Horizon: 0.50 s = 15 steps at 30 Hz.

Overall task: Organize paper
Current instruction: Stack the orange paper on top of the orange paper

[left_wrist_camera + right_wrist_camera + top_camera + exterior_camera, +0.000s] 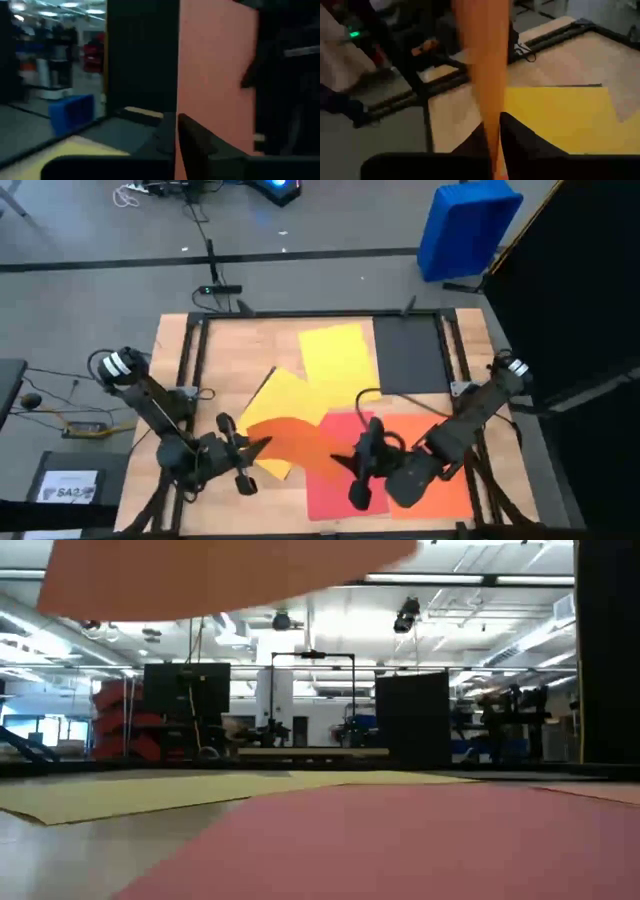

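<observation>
While both arms are raised at the near edge of the table, here's the rundown:

Writing: only a white label on a dark box (68,486) on the floor left of the table; it seems to start with "SA", the rest is too small to read.

Held sheet: an orange sheet (292,442), thin and bendy, lifted off the table and stretched between the 2 grippers, above the other papers. In the low view it hangs across the top as a flat orange band.

Left gripper (252,448): fingers pinched together on the orange sheet's left edge.

Right gripper (350,463): fingers pressed together on the sheet's right edge; the right wrist view shows the paper edge-on, rising from between the 2 dark fingers.

Other paper: 2 yellow sheets (335,358) overlapping mid-table, a dark grey sheet (408,352) flat at the far right corner, a red sheet (338,482) near the front, and another orange sheet (445,480) under the right arm. All plain matte rectangles.

Table (230,360): light wood grain top with a black metal frame.

Bin: a blue plastic bin (466,225), boxy, on the grey floor beyond the far right corner.
</observation>
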{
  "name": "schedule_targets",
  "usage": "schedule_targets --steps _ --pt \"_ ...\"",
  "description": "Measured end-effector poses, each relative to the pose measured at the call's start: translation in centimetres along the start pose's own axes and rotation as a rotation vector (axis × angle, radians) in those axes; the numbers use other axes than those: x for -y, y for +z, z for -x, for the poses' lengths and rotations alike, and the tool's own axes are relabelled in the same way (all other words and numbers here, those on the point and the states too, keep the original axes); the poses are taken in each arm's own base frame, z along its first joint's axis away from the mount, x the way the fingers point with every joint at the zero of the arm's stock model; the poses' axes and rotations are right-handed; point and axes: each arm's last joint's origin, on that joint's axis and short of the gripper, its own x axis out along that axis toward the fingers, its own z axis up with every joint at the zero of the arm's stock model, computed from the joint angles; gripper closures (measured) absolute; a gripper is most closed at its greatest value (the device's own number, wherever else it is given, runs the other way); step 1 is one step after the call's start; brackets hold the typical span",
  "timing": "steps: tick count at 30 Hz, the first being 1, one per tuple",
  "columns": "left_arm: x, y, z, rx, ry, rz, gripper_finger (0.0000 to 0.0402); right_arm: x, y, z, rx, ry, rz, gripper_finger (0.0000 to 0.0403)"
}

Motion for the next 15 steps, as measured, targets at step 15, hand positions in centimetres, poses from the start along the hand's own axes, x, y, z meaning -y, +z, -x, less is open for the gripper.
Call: schedule_targets --steps 15 --pt "-3.1 -2.4 -7.7 -0.077 -0.219 0.405 0.0402 3.4 -1.1 2.7 -0.281 -0.161 -0.155 0.0403"
